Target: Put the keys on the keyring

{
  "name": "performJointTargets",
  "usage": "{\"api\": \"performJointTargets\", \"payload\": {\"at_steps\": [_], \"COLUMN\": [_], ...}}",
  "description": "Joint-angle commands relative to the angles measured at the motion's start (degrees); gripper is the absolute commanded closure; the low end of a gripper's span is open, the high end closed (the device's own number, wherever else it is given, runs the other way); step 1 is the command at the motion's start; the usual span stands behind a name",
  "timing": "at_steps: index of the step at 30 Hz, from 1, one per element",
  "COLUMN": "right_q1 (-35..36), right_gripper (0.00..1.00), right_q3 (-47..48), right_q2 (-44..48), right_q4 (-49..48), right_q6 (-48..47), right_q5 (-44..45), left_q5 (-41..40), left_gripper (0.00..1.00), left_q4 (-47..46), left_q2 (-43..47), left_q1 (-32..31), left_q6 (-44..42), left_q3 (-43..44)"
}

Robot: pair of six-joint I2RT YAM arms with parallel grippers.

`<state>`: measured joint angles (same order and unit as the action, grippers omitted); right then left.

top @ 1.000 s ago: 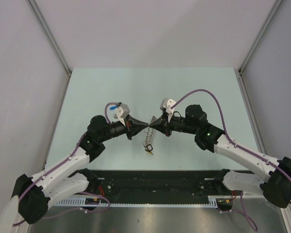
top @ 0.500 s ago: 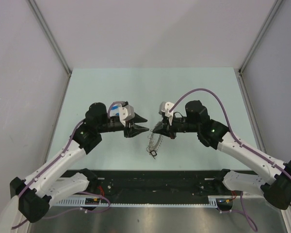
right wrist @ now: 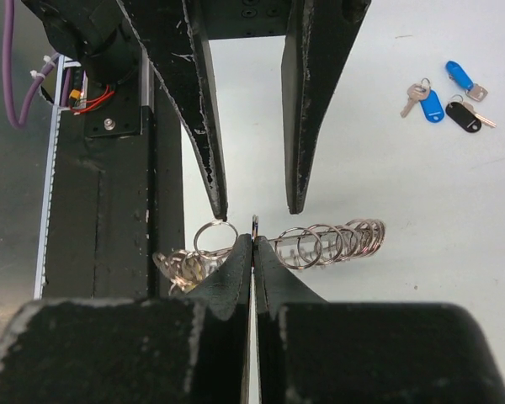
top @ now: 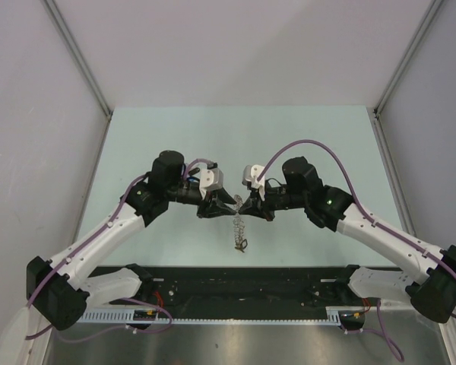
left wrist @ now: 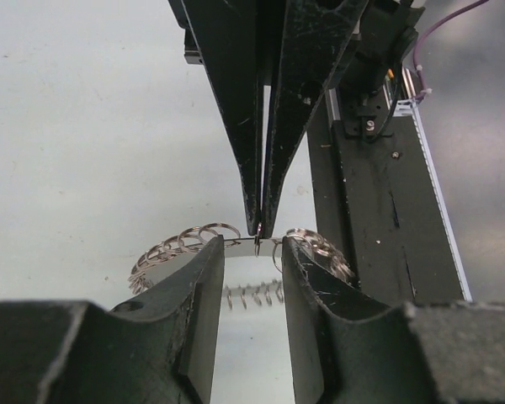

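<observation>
- The right gripper [right wrist: 252,245] is pinching the keyring [right wrist: 320,242], its jaws clamped tight on the thin wire.
- The left gripper [right wrist: 257,206] is facing it with jaws spread, grasping nothing. One fingertip [right wrist: 221,209] is sitting right at a small ring.
- One keyring is showing, a string of many small silvery loops. It is trailing from the pinch toward the table's [top: 304,144] near edge, about midway between the side edges.
- The keys [right wrist: 444,97] are lying in one cluster on the table, well apart from the keyring.
- Three coloured heads are showing, two blue and one black, with one silvery key touching a blue head.
- Any marking on them is coming through too small to read.
</observation>
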<state>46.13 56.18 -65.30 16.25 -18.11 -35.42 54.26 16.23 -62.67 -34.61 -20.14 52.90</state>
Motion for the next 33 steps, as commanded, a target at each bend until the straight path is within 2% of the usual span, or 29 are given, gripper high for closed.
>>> {"api": "performJointTargets", "payload": {"at_steps": [1,12,18,22,26,28,30,33], "right_q1": [0.45,1.42,1.60,1.68,1.68,1.68,1.68,1.68], "right_gripper": [1.00,1.00,1.00,1.00,1.00,1.00,1.00,1.00], "right_q3": [3.58,4.11,4.20,4.29,4.37,4.46,4.37,4.37], "right_q2": [0.17,-0.62,-0.62,-0.53,-0.18,-0.18,0.08,0.26], "right_q4": [-1.13,-0.87,-0.61,-0.52,-0.17,0.36,0.62,0.80], "right_q6": [-1.05,-1.23,-1.49,-1.75,-2.37,-2.54,-2.63,-2.63], "right_q5": [-0.97,-1.06,-1.14,-1.49,-2.37,-2.81,-3.08,-3.60], "left_q5": [3.31,2.08,2.60,2.52,2.60,2.96,3.31,4.80], "left_gripper": [0.63,0.65,0.74,0.75,0.80,0.78,0.71,0.69], "left_q4": [2.49,1.35,2.14,4.51,8.55,10.57,11.45,11.28], "left_q2": [-0.43,-2.19,-2.98,-3.51,-3.68,-3.33,-2.81,-2.37], "left_q1": [-0.46,-1.86,-2.04,-2.13,-2.13,-2.04,-1.95,-1.51], "left_q6": [-2.62,-1.66,-1.83,-3.41,-6.75,-8.41,-9.12,-9.48], "left_q3": [2.55,2.64,2.99,3.26,3.78,4.14,4.22,4.14]}}
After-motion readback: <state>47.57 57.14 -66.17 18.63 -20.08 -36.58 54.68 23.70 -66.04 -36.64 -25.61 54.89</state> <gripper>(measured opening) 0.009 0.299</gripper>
